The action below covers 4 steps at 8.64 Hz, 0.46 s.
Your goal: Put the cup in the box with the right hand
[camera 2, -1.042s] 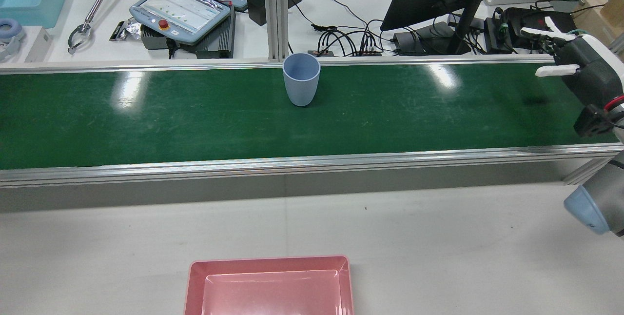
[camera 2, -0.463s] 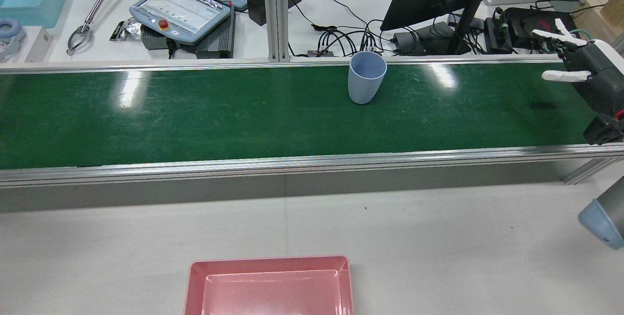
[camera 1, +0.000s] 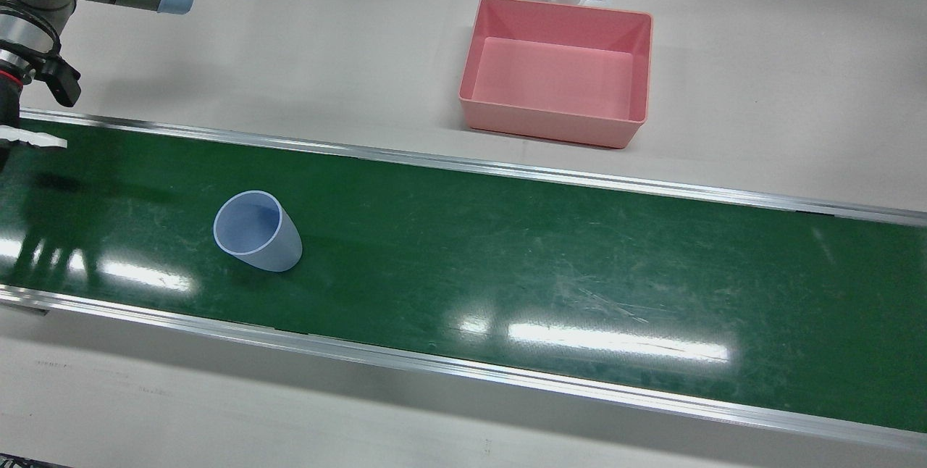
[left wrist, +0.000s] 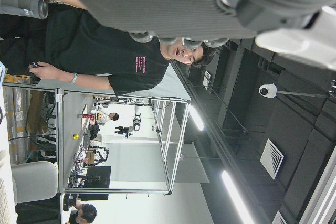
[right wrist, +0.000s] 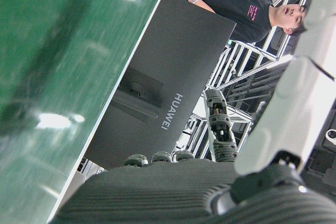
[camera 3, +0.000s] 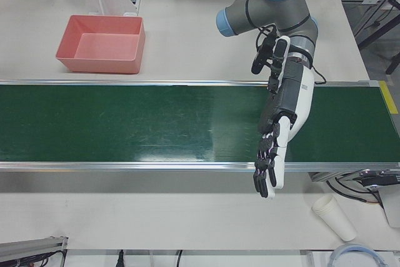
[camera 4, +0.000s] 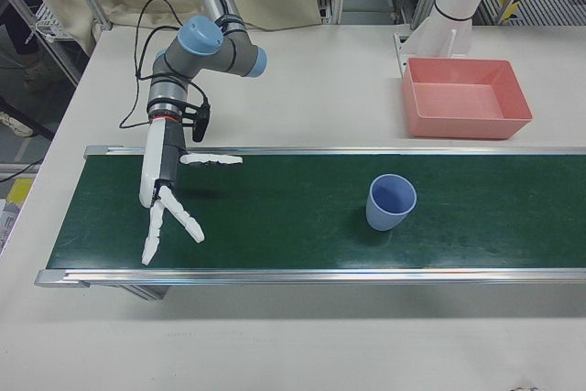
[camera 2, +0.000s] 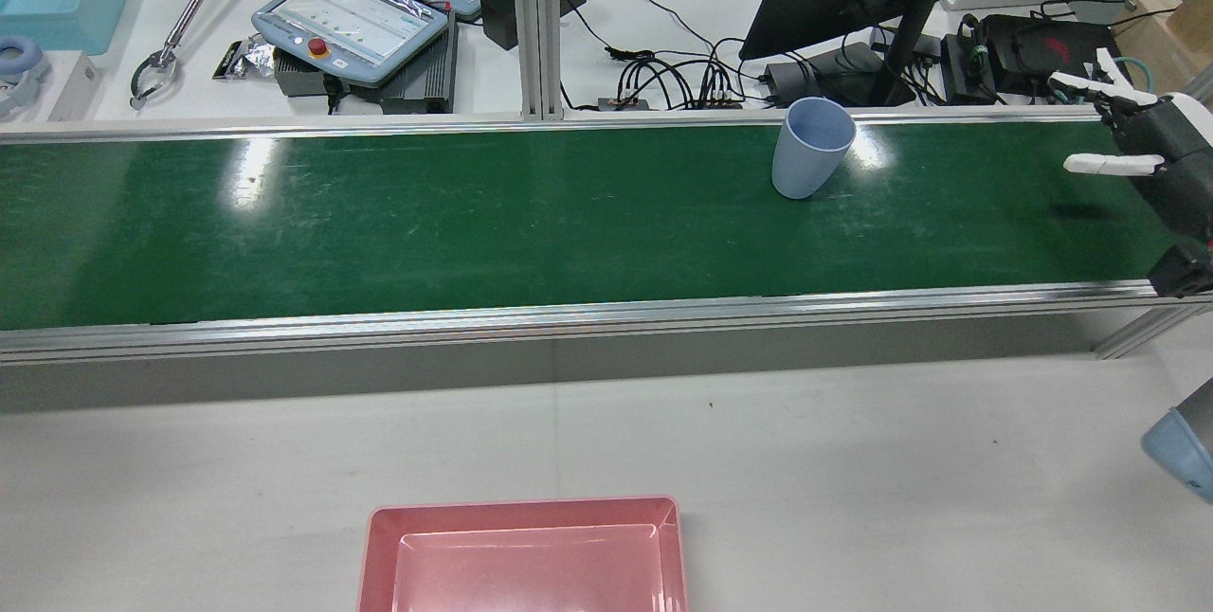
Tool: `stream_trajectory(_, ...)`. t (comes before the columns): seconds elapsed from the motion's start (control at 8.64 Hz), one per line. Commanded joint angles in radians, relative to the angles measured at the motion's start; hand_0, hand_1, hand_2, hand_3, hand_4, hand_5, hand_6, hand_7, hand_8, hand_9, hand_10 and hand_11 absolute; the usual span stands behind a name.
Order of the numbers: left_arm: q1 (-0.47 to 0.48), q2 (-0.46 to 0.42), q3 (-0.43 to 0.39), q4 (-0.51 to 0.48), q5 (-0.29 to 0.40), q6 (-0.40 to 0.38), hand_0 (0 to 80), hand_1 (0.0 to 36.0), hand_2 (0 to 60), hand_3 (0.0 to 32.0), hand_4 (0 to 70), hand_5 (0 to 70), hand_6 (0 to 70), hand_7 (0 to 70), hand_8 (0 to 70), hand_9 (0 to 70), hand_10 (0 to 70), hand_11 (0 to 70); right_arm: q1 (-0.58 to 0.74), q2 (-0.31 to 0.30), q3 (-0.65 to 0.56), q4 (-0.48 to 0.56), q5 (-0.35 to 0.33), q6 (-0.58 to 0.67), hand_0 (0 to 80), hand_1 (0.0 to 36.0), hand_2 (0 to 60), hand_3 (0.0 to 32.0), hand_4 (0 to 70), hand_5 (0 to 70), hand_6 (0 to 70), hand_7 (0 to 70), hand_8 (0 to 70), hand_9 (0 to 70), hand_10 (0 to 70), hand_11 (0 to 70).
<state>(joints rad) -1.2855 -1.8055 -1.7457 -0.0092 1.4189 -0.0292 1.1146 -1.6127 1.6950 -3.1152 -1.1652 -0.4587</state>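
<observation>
Cup (camera 4: 391, 201) stood upright on green belt (camera 4: 293, 226), ungrasped; right hand (camera 4: 169, 212) waited nearby, fingers spread, empty — grasp presumably next.

Turned on its side, with the dark ribbed underside of the left hand (left wrist: 173, 3) across the top edge and a white finger segment (left wrist: 299, 40) at upper right. Beyond it, a person in a black T-shirt (left wrist: 100, 51) with small pink lettering, one wrist wearing a bracelet (left wrist: 73, 78). Farther back, an aluminium frame (left wrist: 173, 145), long ceiling light strips (left wrist: 236, 192), a white dome camera (left wrist: 268, 91) and a square ceiling vent (left wrist: 272, 158).
</observation>
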Motion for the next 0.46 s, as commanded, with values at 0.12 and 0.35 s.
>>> stream_trajectory(0.12, 0.000, 0.000, 0.000, 0.000, 0.000, 0.000, 0.0, 0.0, 0.0, 0.0, 0.0, 0.0, 0.0, 0.0, 0.0, 0.0, 0.0, 0.0, -0.031, 0.011, -0.006, -0.002, -0.005, -0.005, 47.6, 12.4, 10.4, 0.0, 7.6, 3.1, 1.3, 0.9, 0.0, 0.0, 0.0, 0.0)
stream_trajectory(0.35, 0.000, 0.000, 0.000, 0.000, 0.000, 0.000, 0.0, 0.0, 0.0, 0.0, 0.0, 0.0, 0.0, 0.0, 0.0, 0.0, 0.0, 0.0, -0.033, 0.022, -0.024, 0.001, -0.005, -0.002, 48.1, 10.5, 5.3, 0.0, 11.1, 3.0, 1.5, 2.6, 0.0, 0.0, 0.0, 0.0)
